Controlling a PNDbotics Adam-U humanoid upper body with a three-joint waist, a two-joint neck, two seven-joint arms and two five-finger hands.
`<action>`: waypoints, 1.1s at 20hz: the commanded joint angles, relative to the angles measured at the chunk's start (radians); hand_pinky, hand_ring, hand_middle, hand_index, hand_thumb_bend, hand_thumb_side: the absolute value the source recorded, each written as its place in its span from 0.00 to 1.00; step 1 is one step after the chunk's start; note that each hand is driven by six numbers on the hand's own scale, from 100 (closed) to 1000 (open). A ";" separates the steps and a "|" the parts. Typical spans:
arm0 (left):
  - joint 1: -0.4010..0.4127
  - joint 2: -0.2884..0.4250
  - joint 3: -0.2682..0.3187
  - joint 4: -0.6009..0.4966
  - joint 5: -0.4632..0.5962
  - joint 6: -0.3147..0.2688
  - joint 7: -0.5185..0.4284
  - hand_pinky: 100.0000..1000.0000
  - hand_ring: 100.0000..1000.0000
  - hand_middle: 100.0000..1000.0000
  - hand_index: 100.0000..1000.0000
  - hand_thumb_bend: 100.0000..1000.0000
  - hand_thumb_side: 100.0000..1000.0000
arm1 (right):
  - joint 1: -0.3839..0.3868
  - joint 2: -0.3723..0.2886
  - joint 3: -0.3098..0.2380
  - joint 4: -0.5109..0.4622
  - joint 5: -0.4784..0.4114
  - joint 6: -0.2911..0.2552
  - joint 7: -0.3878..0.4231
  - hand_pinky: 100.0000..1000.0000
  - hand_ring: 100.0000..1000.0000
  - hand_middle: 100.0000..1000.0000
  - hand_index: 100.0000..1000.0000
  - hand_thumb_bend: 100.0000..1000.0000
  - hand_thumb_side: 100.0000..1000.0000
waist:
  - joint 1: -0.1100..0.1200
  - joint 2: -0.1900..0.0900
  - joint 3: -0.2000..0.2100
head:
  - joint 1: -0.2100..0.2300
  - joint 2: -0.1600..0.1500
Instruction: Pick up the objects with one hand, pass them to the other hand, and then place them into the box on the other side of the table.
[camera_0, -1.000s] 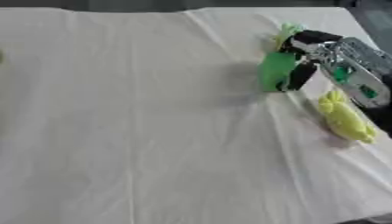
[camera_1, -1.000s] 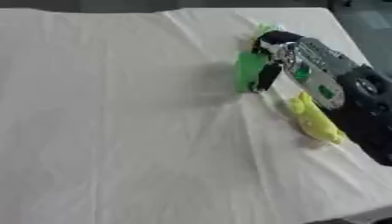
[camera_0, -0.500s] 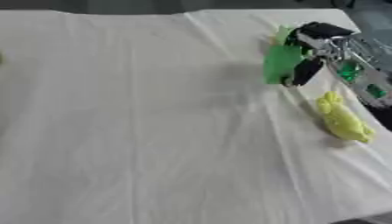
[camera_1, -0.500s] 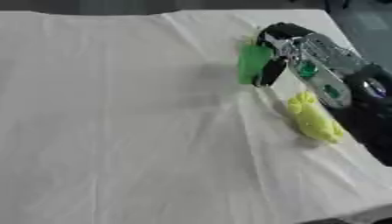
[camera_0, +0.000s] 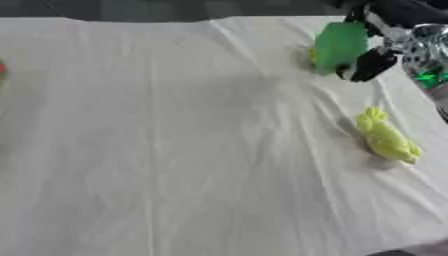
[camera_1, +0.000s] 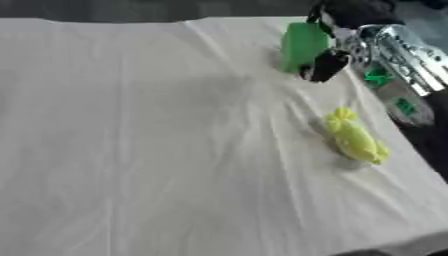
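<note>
My right hand (camera_1: 343, 30) reaches in from the upper right with its fingers and thumb curled round a green object (camera_1: 303, 46), held near the table's far right edge, well above the white cloth. A yellow object (camera_1: 355, 138) with a knotted end lies on the cloth closer to me, at the right. A second small yellow-green thing shows just behind the green object (camera_0: 312, 54). My left hand is in no view, and no box shows.
A white wrinkled cloth (camera_0: 175, 150) covers the whole table. Its right edge (camera_1: 411, 145) runs diagonally past the yellow object. A small red thing (camera_0: 3, 69) shows at the far left edge.
My right hand has carried the green object up. The yellow object has stayed on the cloth.
</note>
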 joint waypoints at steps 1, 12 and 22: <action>-0.006 0.021 0.015 -0.016 0.003 -0.003 0.012 0.60 0.71 0.78 0.72 0.11 0.79 | -0.003 0.002 -0.036 -0.040 0.020 0.266 0.206 0.78 0.58 0.40 0.51 0.26 0.00 | 0.001 -0.030 -0.003 | 0.011 0.000; -0.006 0.021 0.024 -0.020 0.002 -0.008 0.018 0.60 0.71 0.78 0.72 0.11 0.78 | 0.049 0.089 -0.037 -0.042 -0.350 0.266 -0.305 0.77 0.52 0.38 0.50 0.15 0.00 | 0.003 -0.036 -0.011 | 0.046 -0.008; -0.024 0.007 0.025 -0.032 0.003 -0.011 0.001 0.60 0.71 0.78 0.72 0.11 0.76 | 0.055 0.139 0.099 -0.042 -0.968 0.266 -1.028 0.75 0.49 0.36 0.49 0.08 0.00 | 0.011 -0.042 -0.007 | 0.068 -0.009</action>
